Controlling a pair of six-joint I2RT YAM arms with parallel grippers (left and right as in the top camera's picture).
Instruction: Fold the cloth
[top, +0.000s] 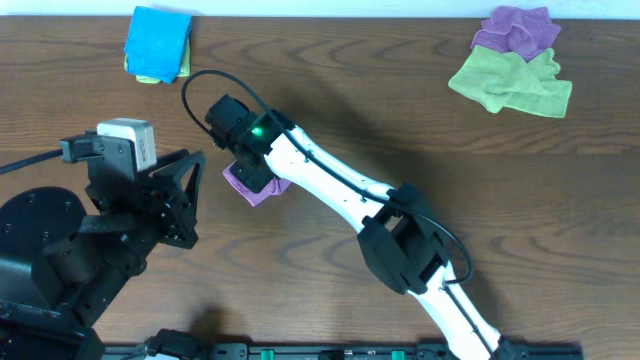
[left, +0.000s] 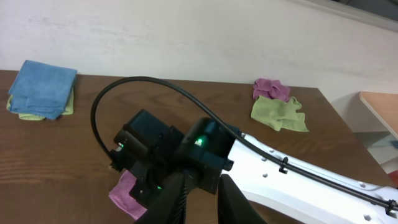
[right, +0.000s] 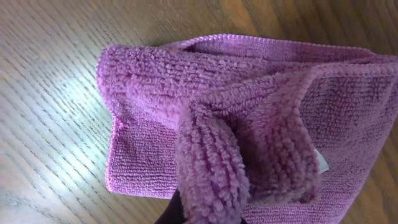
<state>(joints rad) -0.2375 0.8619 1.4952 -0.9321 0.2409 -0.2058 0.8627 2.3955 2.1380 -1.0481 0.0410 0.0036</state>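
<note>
I am watching the cloth (top: 250, 192), a lilac towel, lying folded into a small thick packet on the table (top: 400, 130). It is sitting on the arms' side of the blue cloth (top: 158, 40) and a little to its right. In the right wrist view its layers are stacking unevenly. A flat bottom layer is spreading over the wood and a thick ridge is bunching up toward the camera. A small white tag (right: 322, 160) is peeking out beside that ridge.

The right gripper (top: 258, 176) is sitting on top of the cloth, and I am reading its jaws as pressed together on the raised ridge. Only a dark sliver of one finger (right: 171, 214) is showing under the pile. Its white arm (top: 340, 185) is lying stretched from there toward the near right, away from the blue cloth. A black cable (top: 205, 80) is looping from its head back toward the blue cloth.

The left gripper (top: 188, 200) is hovering on the near side of the blue cloth, just left of the lilac cloth and not touching it. In its own camera the two fingers (left: 168, 205) are standing slightly apart with nothing between them.

The blue cloth is resting folded on a yellow-green cloth (top: 148, 72) at the far edge. Far to the right of it, along that same edge, a crumpled purple rag (top: 517, 28) is lying against a crumpled green rag (top: 512, 82).
</note>
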